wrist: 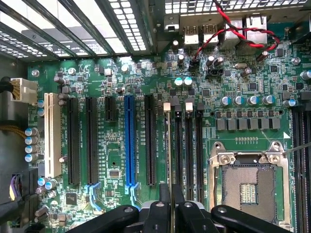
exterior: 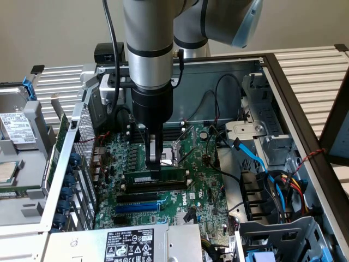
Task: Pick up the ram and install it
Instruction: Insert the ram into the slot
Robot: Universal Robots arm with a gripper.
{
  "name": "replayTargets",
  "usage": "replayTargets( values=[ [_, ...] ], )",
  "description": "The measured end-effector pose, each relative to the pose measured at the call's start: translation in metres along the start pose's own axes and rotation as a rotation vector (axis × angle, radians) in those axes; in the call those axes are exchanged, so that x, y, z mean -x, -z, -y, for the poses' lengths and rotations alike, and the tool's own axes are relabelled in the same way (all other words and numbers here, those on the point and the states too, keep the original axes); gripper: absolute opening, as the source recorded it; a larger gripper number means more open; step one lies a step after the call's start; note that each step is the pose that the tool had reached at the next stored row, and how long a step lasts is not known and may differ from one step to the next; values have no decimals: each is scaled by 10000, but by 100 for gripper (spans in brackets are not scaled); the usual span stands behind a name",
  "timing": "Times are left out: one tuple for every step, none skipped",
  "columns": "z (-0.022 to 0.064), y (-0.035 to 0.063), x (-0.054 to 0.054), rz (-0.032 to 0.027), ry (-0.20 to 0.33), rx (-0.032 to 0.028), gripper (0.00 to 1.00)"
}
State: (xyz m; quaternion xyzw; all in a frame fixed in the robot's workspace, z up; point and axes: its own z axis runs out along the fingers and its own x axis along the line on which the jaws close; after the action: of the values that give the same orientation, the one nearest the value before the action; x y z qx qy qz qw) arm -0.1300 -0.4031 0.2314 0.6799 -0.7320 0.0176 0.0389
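Note:
The ram [exterior: 169,177], a long thin green stick with a white label, stands on edge just above the black memory slots [exterior: 150,186] of the green motherboard [exterior: 202,191]. My gripper [exterior: 154,162] comes straight down on its middle and is shut on it. In the wrist view the ram [wrist: 168,145] shows edge-on as a thin line running away from my gripper [wrist: 170,206], alongside the black memory slots [wrist: 189,145]. Whether the ram is seated in a slot or just above it, I cannot tell.
The open computer case [exterior: 283,82] surrounds the board. A blue slot [exterior: 139,207] and black expansion slots lie beside the memory slots. The CPU socket [wrist: 250,184] is close by. Blue, red and black cables [exterior: 272,174] crowd the exterior view's right, and a power supply [exterior: 131,243] lies in front.

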Motion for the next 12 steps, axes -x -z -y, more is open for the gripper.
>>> replayTargets(
  values=[
    [0,0,-1,0,0,0,14],
    [0,0,-4,0,0,2,14],
    [1,-1,-9,0,1,10,14],
    [2,-1,-15,1,-2,21,14],
    [4,-2,-22,4,-5,32,14],
    [5,-2,-26,5,-10,45,14],
    [5,-2,-28,5,-24,68,14],
    [5,-1,-28,3,-52,95,14],
    [6,-2,-28,5,-85,99,14],
    [6,-2,-28,7,-91,100,14],
    [6,-2,-28,8,-91,100,14],
    [6,-2,-28,9,-91,100,14]
  ],
)
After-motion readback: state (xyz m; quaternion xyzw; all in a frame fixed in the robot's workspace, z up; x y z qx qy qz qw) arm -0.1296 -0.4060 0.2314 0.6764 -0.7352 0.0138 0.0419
